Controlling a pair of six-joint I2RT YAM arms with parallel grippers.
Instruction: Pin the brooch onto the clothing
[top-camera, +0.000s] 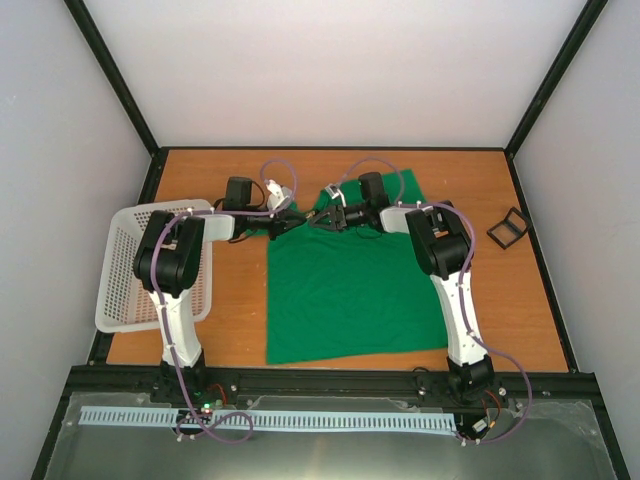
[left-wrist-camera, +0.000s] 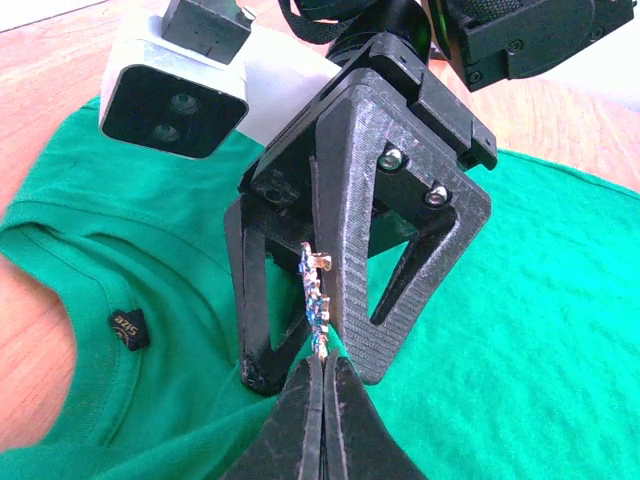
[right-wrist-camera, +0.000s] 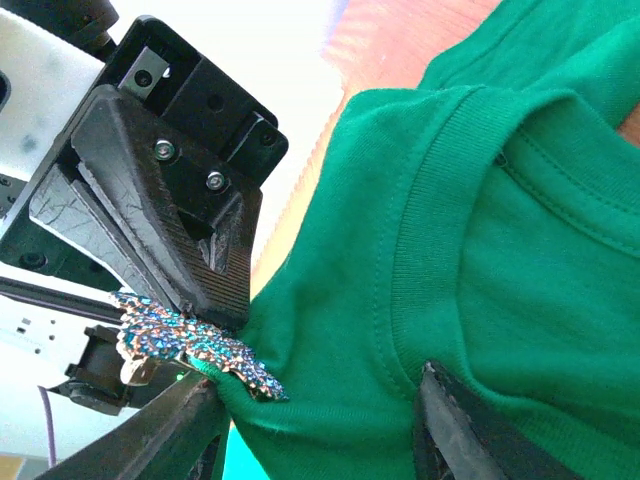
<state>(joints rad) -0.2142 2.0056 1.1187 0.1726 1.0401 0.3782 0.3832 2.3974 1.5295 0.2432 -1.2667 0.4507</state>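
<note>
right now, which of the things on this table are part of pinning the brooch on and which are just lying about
In the job:
brooch, pinched in the left gripper
green T-shirt
right gripper, jaws apart over it

Just lying about:
white mesh basket
small black square box

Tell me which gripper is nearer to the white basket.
Left. The left gripper is at the collar of the shirt, to the right of the basket. The right gripper faces it from the far side, so it is farther from the basket.
</note>
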